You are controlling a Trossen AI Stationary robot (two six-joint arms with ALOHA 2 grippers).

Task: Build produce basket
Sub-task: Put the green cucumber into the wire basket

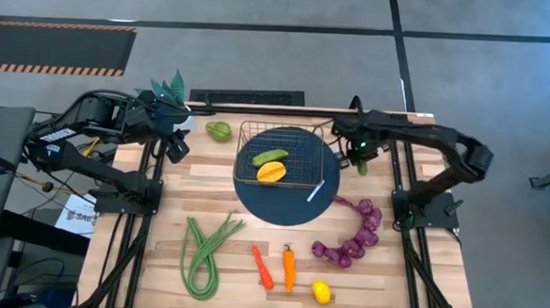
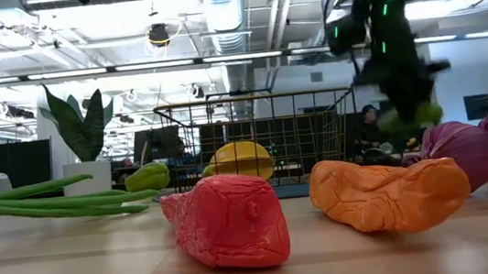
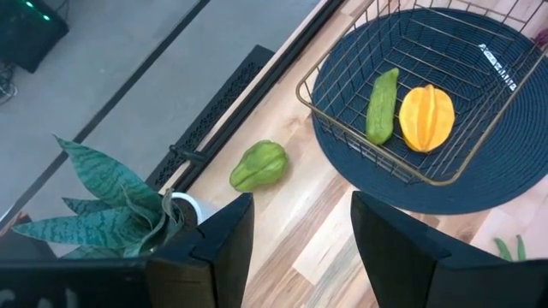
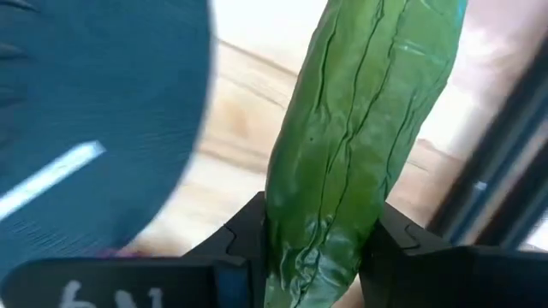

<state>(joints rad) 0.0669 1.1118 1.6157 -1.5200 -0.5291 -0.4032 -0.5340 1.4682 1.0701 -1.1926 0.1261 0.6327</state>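
two pieces lie in the square wire-grid basket [image 1: 284, 154] already, a small green cucumber [image 1: 271, 158] and a ribbed yellow-orange fruit [image 1: 271, 172]; the right pincer [image 4: 312, 235], just beside the basket's far right corner and raised above the wooden worktop [image 1: 252, 238], is clenched on a long wrinkled green vegetable [image 4: 360, 128]; the left pincer [image 3: 301, 227] hangs parted and empty, a pale green fruit [image 3: 258, 165] ahead of it between a spiky potted plant [image 3: 111, 192] and the basket.

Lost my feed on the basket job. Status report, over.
Right claw shut on green cucumber, beside the wire basket. Left claw open, idle near potted plant. Basket holds two pieces. Nothing in the way.
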